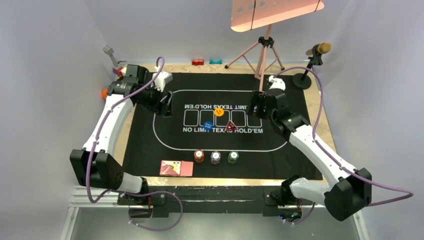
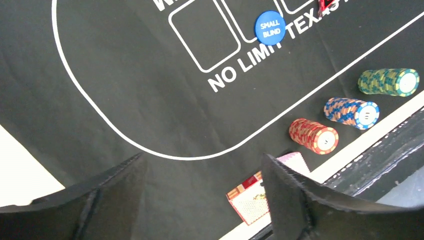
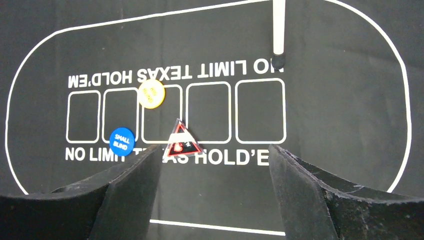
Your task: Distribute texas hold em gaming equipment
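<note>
Three chip stacks stand in a row at the mat's near side: red (image 1: 199,156), blue-and-orange and green (image 1: 233,157). They also show in the left wrist view, red (image 2: 314,135), blue-and-orange, green (image 2: 389,81). The pink-backed card deck (image 1: 176,168) lies left of them, partly hidden by my finger in the left wrist view (image 2: 248,200). The orange button (image 1: 218,112), blue button (image 1: 208,125) and red triangular marker (image 1: 230,126) lie at the mat's centre. My left gripper (image 1: 167,103) and right gripper (image 1: 255,104) both hover open and empty.
The black printed mat (image 1: 145,140) covers the table. A pink tripod stand (image 1: 262,52) and a microphone stand (image 1: 311,65) are at the back right. Toy blocks (image 1: 198,62) lie along the far edge and by the left arm (image 1: 105,93).
</note>
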`<move>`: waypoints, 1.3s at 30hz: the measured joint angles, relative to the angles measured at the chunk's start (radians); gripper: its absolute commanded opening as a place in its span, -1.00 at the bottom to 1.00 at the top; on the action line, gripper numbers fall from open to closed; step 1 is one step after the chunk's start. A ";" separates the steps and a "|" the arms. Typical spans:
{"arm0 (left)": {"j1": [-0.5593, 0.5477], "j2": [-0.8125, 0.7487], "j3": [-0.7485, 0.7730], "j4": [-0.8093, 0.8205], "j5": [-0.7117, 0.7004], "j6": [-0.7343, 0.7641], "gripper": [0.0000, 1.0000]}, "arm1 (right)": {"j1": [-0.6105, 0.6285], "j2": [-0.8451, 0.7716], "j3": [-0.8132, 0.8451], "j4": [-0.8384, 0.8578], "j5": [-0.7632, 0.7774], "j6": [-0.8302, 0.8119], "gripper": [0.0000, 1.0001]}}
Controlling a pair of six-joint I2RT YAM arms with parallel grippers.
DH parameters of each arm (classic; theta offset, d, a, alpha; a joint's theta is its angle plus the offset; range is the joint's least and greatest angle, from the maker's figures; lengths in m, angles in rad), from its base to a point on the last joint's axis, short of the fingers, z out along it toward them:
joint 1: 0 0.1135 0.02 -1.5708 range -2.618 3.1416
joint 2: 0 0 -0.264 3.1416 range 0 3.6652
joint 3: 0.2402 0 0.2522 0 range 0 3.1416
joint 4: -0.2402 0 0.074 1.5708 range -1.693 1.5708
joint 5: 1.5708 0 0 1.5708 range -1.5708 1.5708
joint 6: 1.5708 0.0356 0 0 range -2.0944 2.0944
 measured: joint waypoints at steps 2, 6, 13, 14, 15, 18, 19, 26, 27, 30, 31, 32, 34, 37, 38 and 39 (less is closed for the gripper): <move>0.000 0.001 -0.004 0.014 0.005 -0.007 1.00 | 0.006 0.002 0.006 -0.001 0.010 0.000 0.66; -0.008 0.017 -0.004 0.023 0.065 0.008 1.00 | 0.018 0.008 0.013 -0.003 0.023 0.000 0.66; -0.181 0.140 0.004 0.055 0.076 0.035 1.00 | 0.023 0.004 0.013 -0.036 0.057 0.002 0.65; -0.211 0.166 0.008 0.060 0.074 0.037 1.00 | 0.023 -0.002 0.013 -0.045 0.066 0.004 0.65; -0.235 0.188 0.013 0.063 0.071 0.039 1.00 | 0.024 -0.011 0.013 -0.054 0.069 0.006 0.64; -0.303 0.266 0.041 0.079 0.047 0.047 1.00 | 0.024 -0.053 0.013 -0.067 0.076 0.013 0.63; -0.319 0.290 0.052 0.084 0.039 0.052 1.00 | 0.024 -0.074 0.008 -0.068 0.077 0.014 0.62; -0.416 0.441 0.170 0.114 -0.019 0.069 0.93 | 0.024 -0.190 -0.034 -0.090 0.094 0.030 0.57; -0.427 0.464 0.194 0.116 -0.025 0.069 0.90 | 0.024 -0.194 -0.038 -0.093 0.094 0.032 0.57; -0.454 0.518 0.236 0.138 -0.042 0.069 0.89 | 0.024 -0.198 -0.047 -0.106 0.094 0.036 0.57; -0.461 0.533 0.244 0.144 -0.050 0.069 0.90 | 0.024 -0.197 -0.048 -0.110 0.093 0.036 0.57; -0.467 0.545 0.247 0.153 -0.058 0.069 0.91 | 0.024 -0.197 -0.048 -0.112 0.093 0.036 0.57; -0.476 0.562 0.248 0.164 -0.079 0.070 0.90 | 0.024 -0.198 -0.048 -0.113 0.093 0.036 0.57; -0.487 0.581 0.248 0.187 -0.115 0.069 0.80 | 0.024 -0.200 -0.048 -0.113 0.093 0.036 0.57; -0.490 0.586 0.248 0.195 -0.126 0.069 0.75 | 0.024 -0.203 -0.048 -0.114 0.093 0.036 0.57; -0.493 0.592 0.248 0.204 -0.138 0.069 0.72 | 0.024 -0.206 -0.048 -0.115 0.093 0.036 0.57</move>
